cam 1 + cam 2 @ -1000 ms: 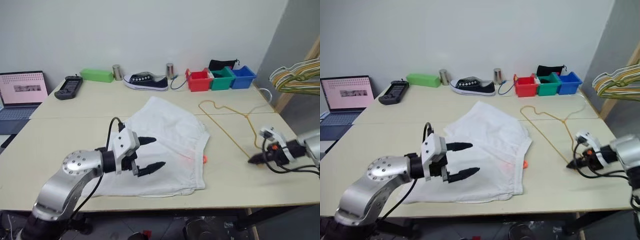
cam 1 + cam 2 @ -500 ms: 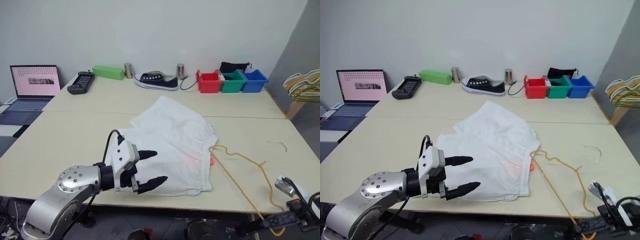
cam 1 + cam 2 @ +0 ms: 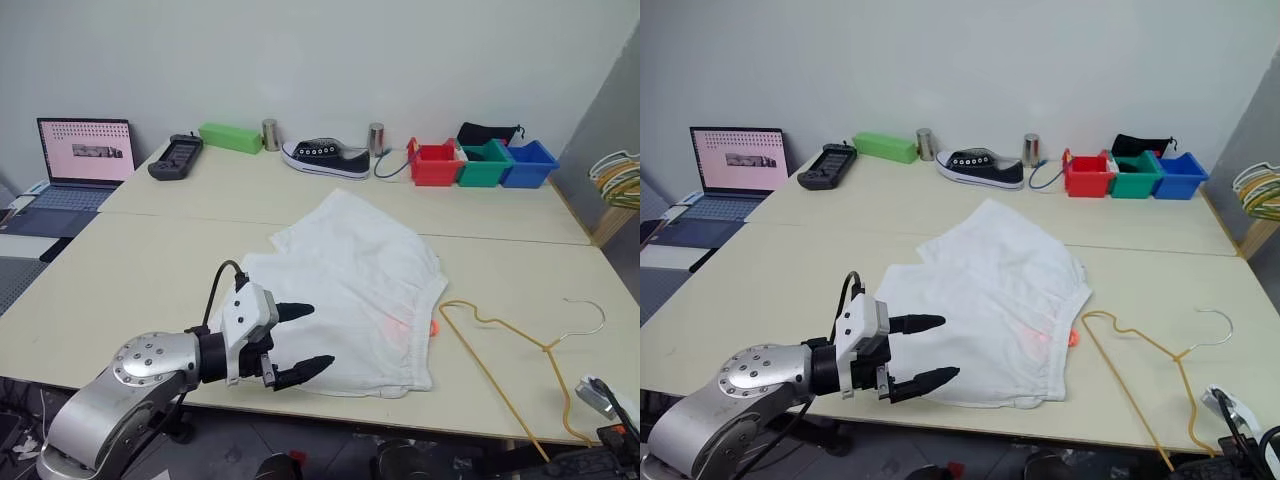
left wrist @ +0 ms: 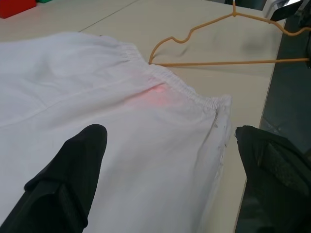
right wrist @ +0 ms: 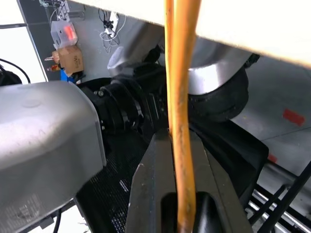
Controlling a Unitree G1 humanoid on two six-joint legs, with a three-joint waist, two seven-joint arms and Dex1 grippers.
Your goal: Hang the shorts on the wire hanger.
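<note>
Lying on the pale table [image 3: 140, 270], the shorts [image 3: 350, 290] sit under the open left tool [image 3: 300, 340]; the right tool [image 5: 180, 160] grips the wire hanger [image 3: 500, 375].

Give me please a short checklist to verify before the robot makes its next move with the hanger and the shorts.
1. Right pincer shut on the wire hanger: ok, the yellow wire runs between its fingers.
2. Left pincer open: ok, the fingers stand wide apart above the shorts.
3. Shorts free and flat on the table: ok, nothing lies on them.
4. Hanger clear of the waistband: cannot tell; its shoulder end lies right at the waistband.
5. Silver hook free: ok, it lies on bare table.
6. Shorts on the hanger: not ok, not yet done.
</note>
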